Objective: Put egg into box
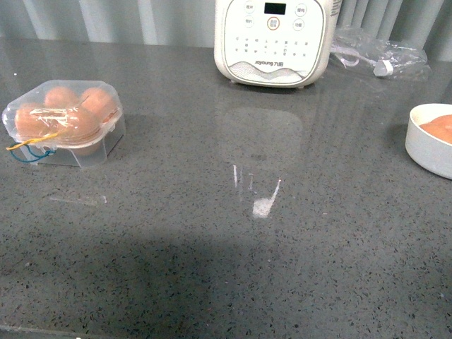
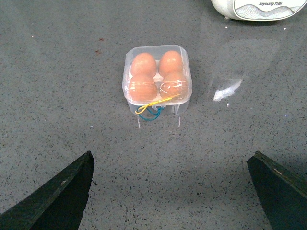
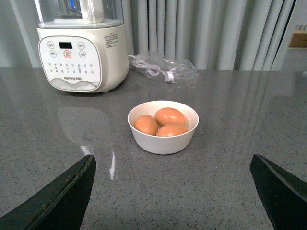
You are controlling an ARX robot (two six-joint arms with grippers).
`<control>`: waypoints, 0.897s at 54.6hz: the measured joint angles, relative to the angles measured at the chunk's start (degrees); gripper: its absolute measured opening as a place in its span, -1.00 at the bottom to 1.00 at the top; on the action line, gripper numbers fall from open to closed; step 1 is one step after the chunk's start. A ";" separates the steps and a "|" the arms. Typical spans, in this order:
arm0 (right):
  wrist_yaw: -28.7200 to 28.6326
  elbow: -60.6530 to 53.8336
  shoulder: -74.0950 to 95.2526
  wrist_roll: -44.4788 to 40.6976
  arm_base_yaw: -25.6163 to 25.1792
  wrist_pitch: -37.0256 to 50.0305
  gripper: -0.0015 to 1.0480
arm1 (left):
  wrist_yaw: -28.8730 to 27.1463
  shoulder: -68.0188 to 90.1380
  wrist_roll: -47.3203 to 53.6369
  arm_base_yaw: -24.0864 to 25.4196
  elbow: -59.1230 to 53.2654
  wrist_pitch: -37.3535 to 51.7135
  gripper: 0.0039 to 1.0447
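The box (image 1: 99, 152) is a clear plastic case on the grey counter, at the far left of the front view, with its lid down over several brown eggs (image 1: 62, 113). A blue and yellow cord (image 2: 151, 108) hangs at its side. In the left wrist view the box (image 2: 175, 108) lies ahead of my left gripper (image 2: 172, 155), which is open, empty and well short of it. Three more brown eggs (image 3: 169, 116) lie in a round white bowl (image 3: 163, 143) ahead of my right gripper (image 3: 172, 158), also open and empty. Neither arm shows in the front view.
A white Joyoung appliance (image 1: 274, 39) stands at the back centre. A clear plastic bag with a cable (image 1: 378, 60) lies to its right. The bowl (image 1: 424, 152) sits at the front view's right edge. Grey curtains hang behind.
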 joint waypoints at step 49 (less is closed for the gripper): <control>0.00 0.00 0.00 0.00 0.00 0.00 0.86 | 8.81 -19.80 -1.49 11.50 -25.03 25.22 -0.94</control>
